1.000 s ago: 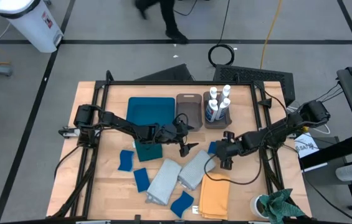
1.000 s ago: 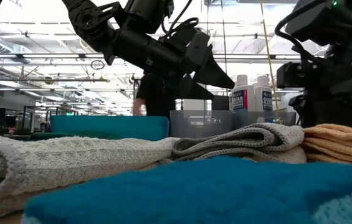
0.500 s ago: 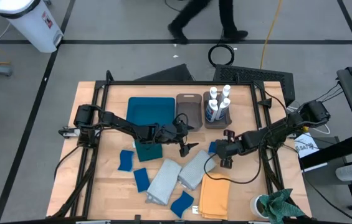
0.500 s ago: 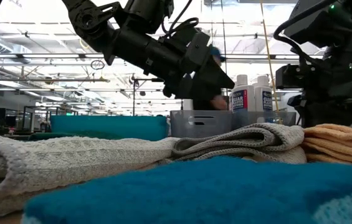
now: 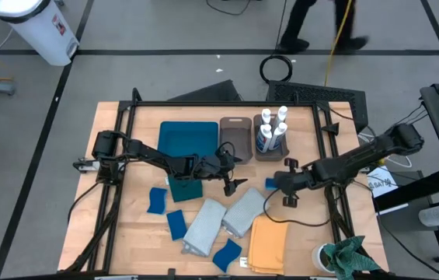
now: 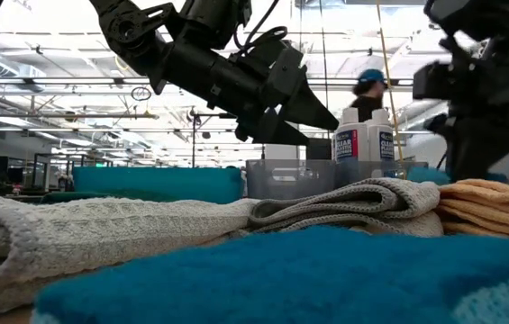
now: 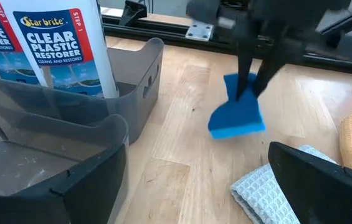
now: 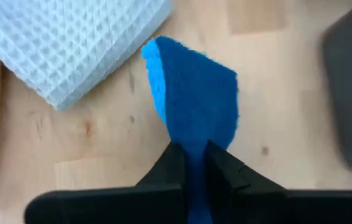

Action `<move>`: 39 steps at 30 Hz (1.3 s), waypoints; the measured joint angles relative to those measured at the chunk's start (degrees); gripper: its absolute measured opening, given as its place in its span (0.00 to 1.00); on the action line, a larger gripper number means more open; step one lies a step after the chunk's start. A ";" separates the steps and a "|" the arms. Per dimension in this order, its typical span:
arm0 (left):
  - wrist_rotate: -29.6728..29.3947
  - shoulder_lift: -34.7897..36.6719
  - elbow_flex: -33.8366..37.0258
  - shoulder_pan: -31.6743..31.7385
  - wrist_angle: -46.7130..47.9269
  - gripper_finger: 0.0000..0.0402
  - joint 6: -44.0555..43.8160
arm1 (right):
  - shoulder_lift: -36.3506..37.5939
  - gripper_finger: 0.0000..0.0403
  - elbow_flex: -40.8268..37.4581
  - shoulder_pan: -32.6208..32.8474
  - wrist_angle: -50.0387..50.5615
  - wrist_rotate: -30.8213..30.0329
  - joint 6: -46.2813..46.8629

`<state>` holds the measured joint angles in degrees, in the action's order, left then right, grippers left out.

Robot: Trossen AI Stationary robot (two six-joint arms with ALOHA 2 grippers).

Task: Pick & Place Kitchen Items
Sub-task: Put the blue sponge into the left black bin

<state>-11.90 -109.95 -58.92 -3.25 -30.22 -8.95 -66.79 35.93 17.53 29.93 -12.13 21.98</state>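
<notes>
A small blue sponge (image 7: 238, 115) hangs just above the wood table, with my right gripper (image 5: 283, 186) shut on it, in front of the right one of the two grey-brown bins (image 5: 235, 138). White bottles with blue labels (image 5: 272, 128) stand in the right bin. My left gripper (image 5: 233, 185) hovers open above the table's middle, pointing at the sponge, with nothing between its fingers. Two pale grey cloths (image 5: 223, 219), a mustard cloth (image 5: 267, 244), a dark teal cloth (image 5: 184, 187) and three more blue sponges (image 5: 176, 224) lie flat on the table. My right gripper pinches the sponge's upper end (image 8: 191, 146) between its two fingers (image 7: 249, 74), which point down from above. The sponge hangs tilted below them. Whether its lower edge (image 7: 238, 130) still touches the table, I cannot tell.
A flat teal tray (image 5: 183, 138) lies left of the bins. A green plant in a white pot sits at the near right corner, outside the frame. Bare wood shows right of the sponge. A person walks on the floor beyond the table's far edge.
My right gripper has shut on the blue sponge and taken hold of it. It has then risen, tipping the sponge up off the wood. A person has walked past behind the table.
</notes>
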 joint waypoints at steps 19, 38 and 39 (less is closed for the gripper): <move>0.00 0.00 0.02 0.00 0.55 0.99 -0.26 | 19.34 0.02 0.05 8.83 1.78 -15.02 -3.42; -0.02 0.00 0.01 0.00 0.48 0.99 -0.33 | 27.71 0.03 -7.61 9.95 -7.06 -18.11 -10.38; 0.00 0.00 0.02 0.00 0.48 0.99 -0.33 | 27.48 0.03 -7.68 9.95 -8.30 -18.11 -11.50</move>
<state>-11.90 -109.95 -58.89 -3.25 -29.74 -9.28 -39.31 28.25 27.49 21.64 -30.24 10.48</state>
